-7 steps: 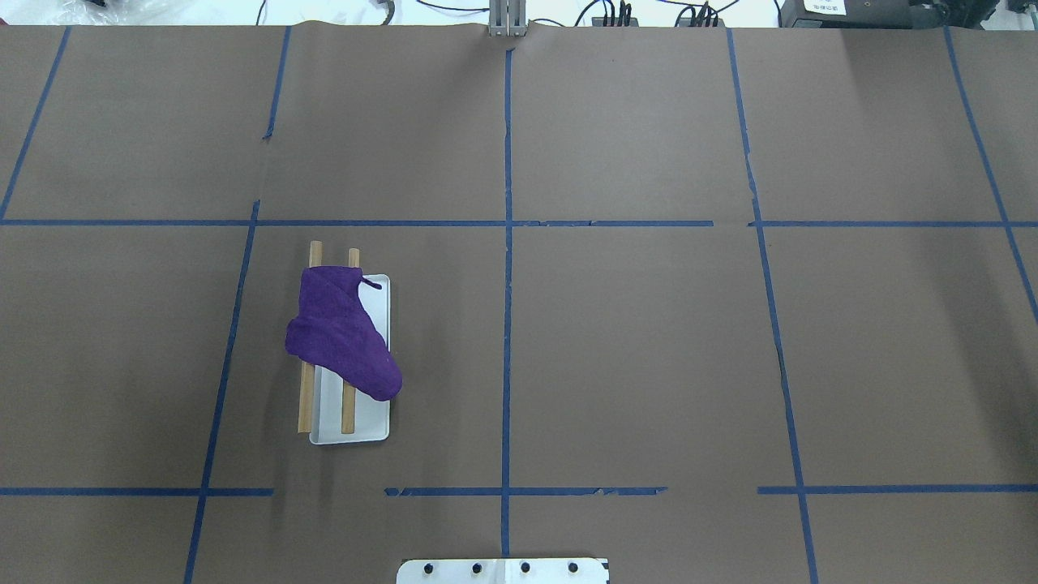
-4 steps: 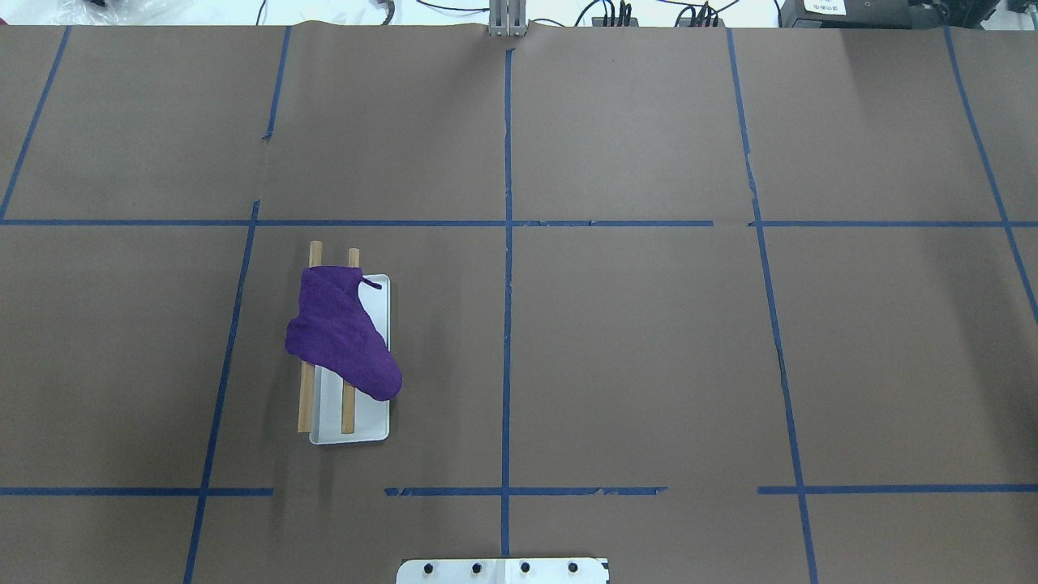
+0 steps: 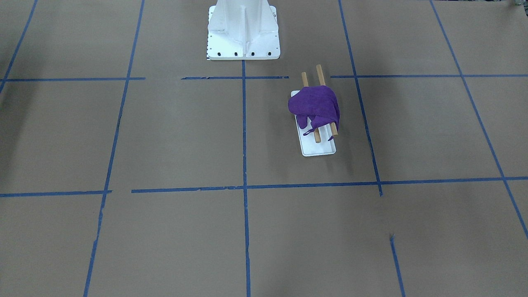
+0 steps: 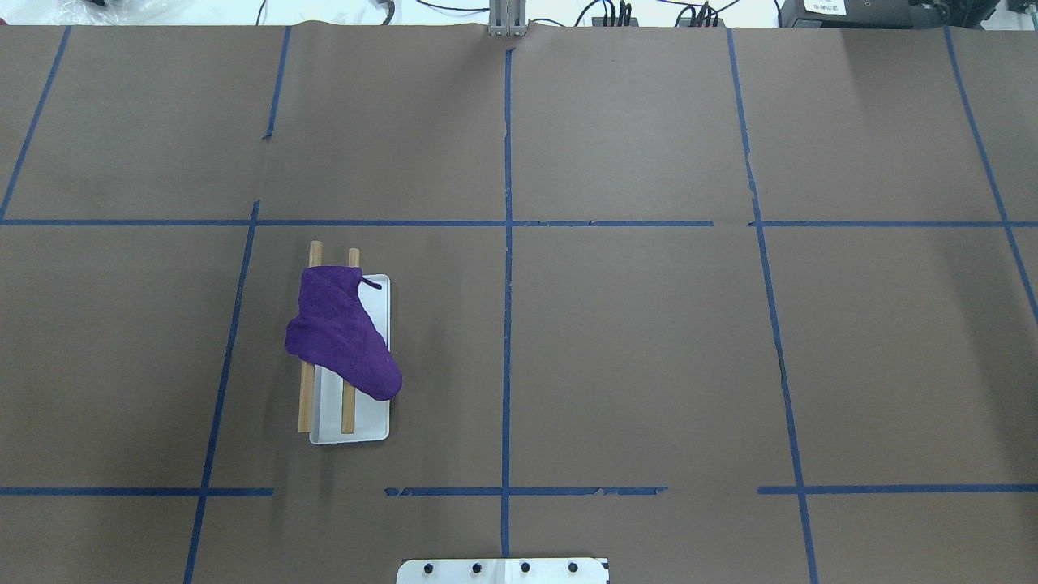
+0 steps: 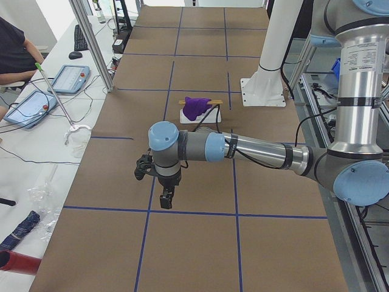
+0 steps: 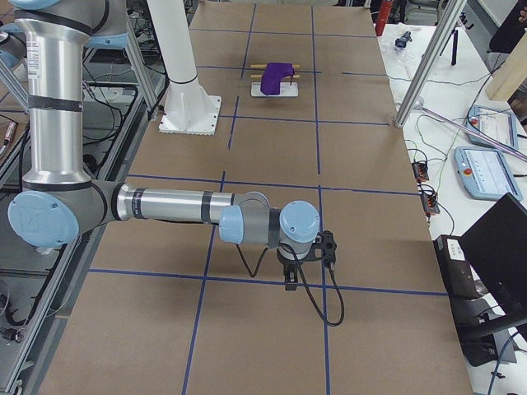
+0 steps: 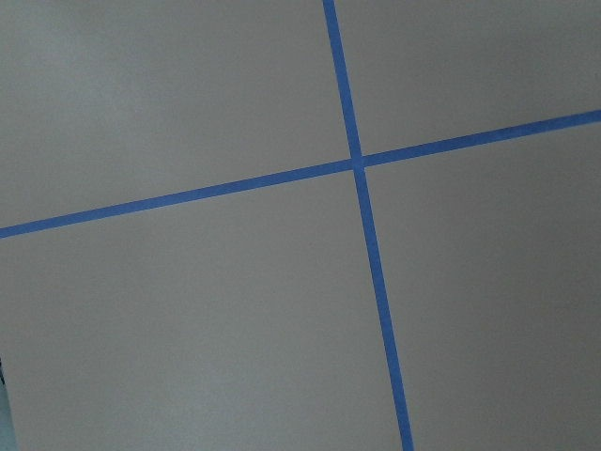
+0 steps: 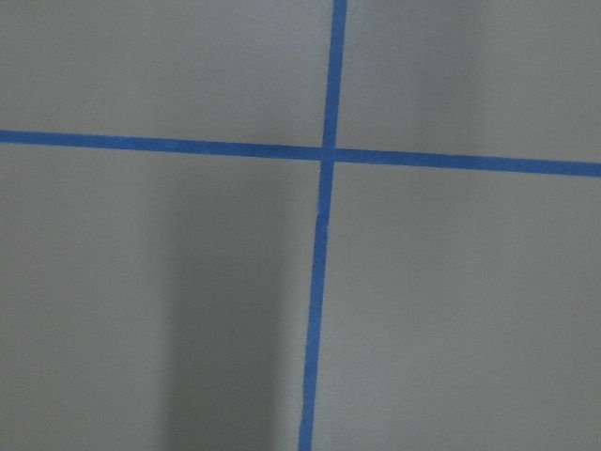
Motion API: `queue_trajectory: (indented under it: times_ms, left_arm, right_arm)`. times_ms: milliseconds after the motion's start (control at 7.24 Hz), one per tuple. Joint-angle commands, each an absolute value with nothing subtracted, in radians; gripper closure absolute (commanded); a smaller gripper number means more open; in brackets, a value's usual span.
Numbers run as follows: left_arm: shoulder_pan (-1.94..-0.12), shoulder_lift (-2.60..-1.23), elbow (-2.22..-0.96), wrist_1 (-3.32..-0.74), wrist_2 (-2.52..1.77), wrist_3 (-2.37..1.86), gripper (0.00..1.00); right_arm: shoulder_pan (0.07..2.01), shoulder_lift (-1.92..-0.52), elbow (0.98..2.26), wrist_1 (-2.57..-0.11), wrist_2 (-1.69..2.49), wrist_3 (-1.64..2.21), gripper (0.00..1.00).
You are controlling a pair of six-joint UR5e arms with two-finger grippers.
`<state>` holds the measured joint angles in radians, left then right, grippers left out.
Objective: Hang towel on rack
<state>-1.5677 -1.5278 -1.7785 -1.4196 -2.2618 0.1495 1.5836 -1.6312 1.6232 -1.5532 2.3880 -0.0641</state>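
Nothing moved: towel (image 4: 340, 337) drapes rack (image 4: 306, 405), far from left claw (image 5: 165, 199), right claw (image 6: 290, 280); openness untellable.

Rough purple cloth towel (image 4: 340, 337), smooth wooden rack dowels (image 4: 305, 404), smooth white base (image 4: 370, 422), matt brown paper table cover (image 4: 649, 341)

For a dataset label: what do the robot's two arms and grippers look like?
The left arm and the right arm are silver metal tubes with grey joints and light blue round caps. The left gripper and the right gripper are small and black. A thin black cable runs along each arm to its wrist.
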Motion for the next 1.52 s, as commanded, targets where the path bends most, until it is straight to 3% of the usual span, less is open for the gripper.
queue_trajectory:
  times_ms: [0, 276, 1382]
  left_arm:
    - [-1.568, -1.517, -1.769, -1.428, -2.286, 0.149, 0.00]
    - [-1.568, -1.517, -1.770, -1.428, -2.286, 0.149, 0.00]
    - [-1.571, -1.539, -1.779, -1.428, -2.287, -0.027, 0.00]
  right_arm:
    - [1.600, -1.625, 1.644, -1.534, 2.362, -0.034, 0.00]
    - [1.601, -1.626, 1.684, -1.542, 2.439, 0.055, 0.00]
    - [1.601, -1.626, 1.634, -1.526, 2.430, 0.035, 0.00]
